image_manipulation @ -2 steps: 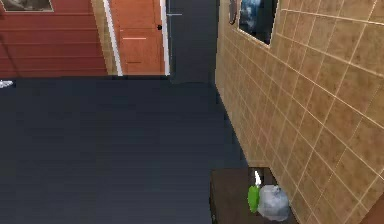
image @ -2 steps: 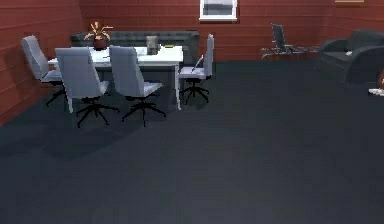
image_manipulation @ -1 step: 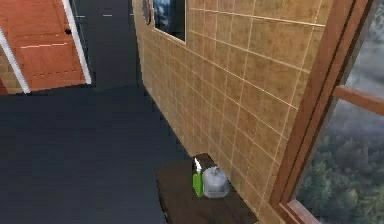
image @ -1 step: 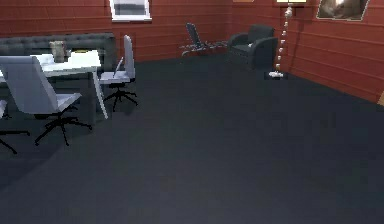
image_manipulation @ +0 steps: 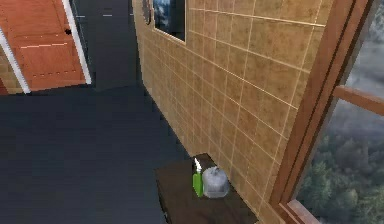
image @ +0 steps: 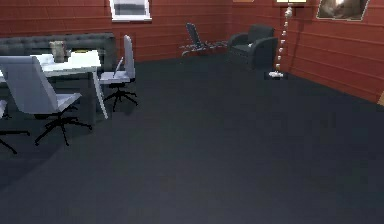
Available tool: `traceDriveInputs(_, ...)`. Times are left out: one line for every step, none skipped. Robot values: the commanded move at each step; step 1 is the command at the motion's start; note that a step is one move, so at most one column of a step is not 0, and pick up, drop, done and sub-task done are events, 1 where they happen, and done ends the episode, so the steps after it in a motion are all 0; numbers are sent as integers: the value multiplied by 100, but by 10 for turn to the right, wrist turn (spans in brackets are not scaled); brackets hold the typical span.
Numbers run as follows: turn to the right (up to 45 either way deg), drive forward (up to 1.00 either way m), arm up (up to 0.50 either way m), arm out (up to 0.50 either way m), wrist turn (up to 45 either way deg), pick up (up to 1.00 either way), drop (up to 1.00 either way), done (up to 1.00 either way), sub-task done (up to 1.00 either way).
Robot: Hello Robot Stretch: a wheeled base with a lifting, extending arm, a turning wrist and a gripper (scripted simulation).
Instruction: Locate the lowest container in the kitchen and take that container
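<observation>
Surveying a dark floor bounded by red plank walls and a tiled wall, we find a white desk, office chairs, an armchair and a floor lamp, but no kitchen fittings. We cannot place the container. A small dark desk carries a green bottle beside a grey rounded thing. We judge the risks to be taking one of these for the container, or clipping chair bases while driving. We cannot tell the state of the fingers.
</observation>
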Motion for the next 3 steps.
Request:
traceDriveInputs(0, 0, 0, 48, 0, 0, 0, 0, 0)
traceDriveInputs(0, 0, 0, 0, 450, 0, 0, 0, 0)
traceDriveInputs(0, 0, 0, 0, 450, 0, 0, 0, 0)
